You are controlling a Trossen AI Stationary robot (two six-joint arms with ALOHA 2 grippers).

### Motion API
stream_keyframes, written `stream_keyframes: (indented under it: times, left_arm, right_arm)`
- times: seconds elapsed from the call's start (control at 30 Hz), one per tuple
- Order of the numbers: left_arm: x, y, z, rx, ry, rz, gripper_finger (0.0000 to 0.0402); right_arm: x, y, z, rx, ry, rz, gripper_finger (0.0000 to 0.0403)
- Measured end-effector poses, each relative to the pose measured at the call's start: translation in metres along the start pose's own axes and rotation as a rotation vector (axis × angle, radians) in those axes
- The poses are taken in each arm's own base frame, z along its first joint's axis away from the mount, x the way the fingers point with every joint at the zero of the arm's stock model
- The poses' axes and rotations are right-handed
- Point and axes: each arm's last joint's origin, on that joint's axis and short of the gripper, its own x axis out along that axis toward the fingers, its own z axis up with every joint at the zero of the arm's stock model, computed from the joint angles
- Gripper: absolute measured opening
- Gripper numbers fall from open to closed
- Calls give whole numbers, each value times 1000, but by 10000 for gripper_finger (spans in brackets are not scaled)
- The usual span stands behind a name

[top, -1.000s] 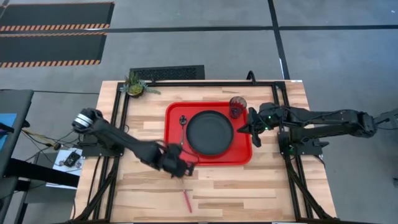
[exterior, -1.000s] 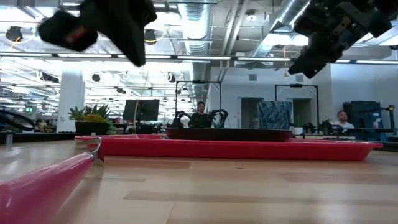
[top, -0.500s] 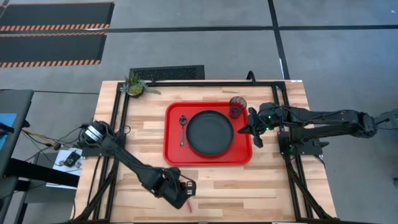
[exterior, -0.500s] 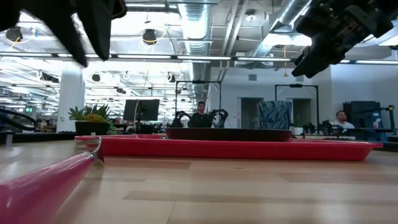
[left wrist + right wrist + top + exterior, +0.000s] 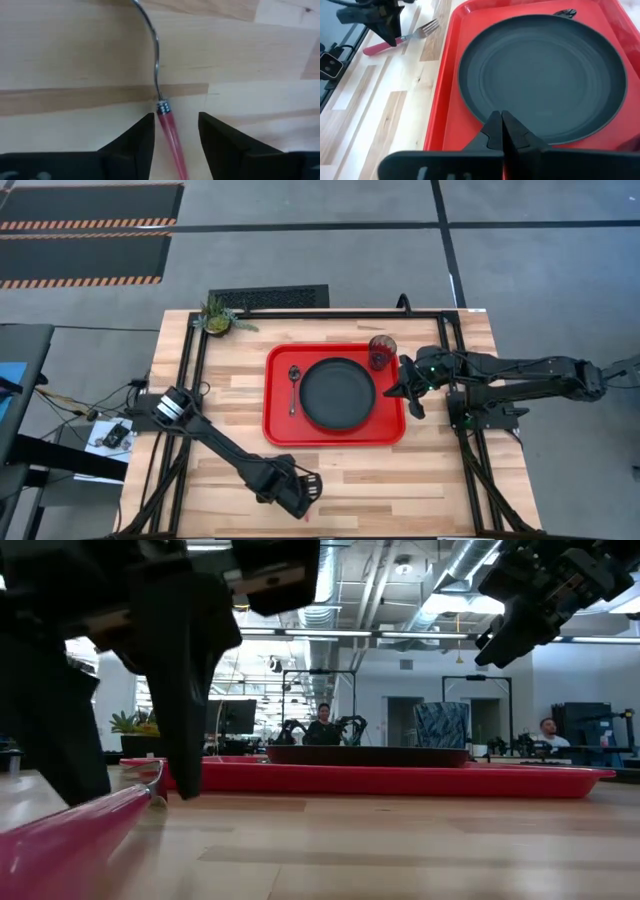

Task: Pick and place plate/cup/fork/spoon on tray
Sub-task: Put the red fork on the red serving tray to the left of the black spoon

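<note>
Pale wood-plank table, open office beyond. At near edge, left of centre: left gripper lowered over the fork, fingers parted, one each side of the red-pink handle, nothing gripped. Long axis running through the gap, silver neck and tines pointing away. Farther off: tray holding plate, spoon, cup. Right gripper hovering at tray's right rim, closed, empty, well apart from fork.

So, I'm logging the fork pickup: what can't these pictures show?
- High view: the red-handled metal fork is almost wholly hidden under the left hand.
- Left wrist view: the handle's end is cut off between the open fingers.
- Low view: the tumbler's base cannot be made out.
</note>
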Motion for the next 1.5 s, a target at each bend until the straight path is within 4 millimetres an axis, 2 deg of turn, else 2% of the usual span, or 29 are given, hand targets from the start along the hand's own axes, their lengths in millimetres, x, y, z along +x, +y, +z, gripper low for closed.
stream_keyframes:
  times: [0.13,0.4,0.53,0.63,0.83,1.0,1.17,1.3,1.5]
  left_arm:
    - [5,1,0,3,-8,6,108]
    - [4,4,3,39,-37,38,15]
    - [3,5,2,48,-26,54,21]
    - [-5,8,-2,65,-38,116,17]
    - [-40,16,-9,100,-82,372,15]
    - [-52,38,-9,78,-103,617,15]
    - [-44,59,-7,59,-108,738,15]
    - [-29,74,-4,59,-63,777,15]
    - [-18,86,2,68,-33,817,19]
  right_arm:
    - [0,0,0,0,2,0,3]
    - [0,0,0,0,3,0,3]
    - [0,0,0,0,3,0,3]
    - [0,0,0,1,3,0,3]
    - [0,0,0,0,3,0,3]
    - [0,0,0,-1,3,0,3]
    - [0,0,0,-2,3,-1,3]
    - [0,0,0,-8,3,-1,3]
    - [0,-1,0,-24,2,-3,3]
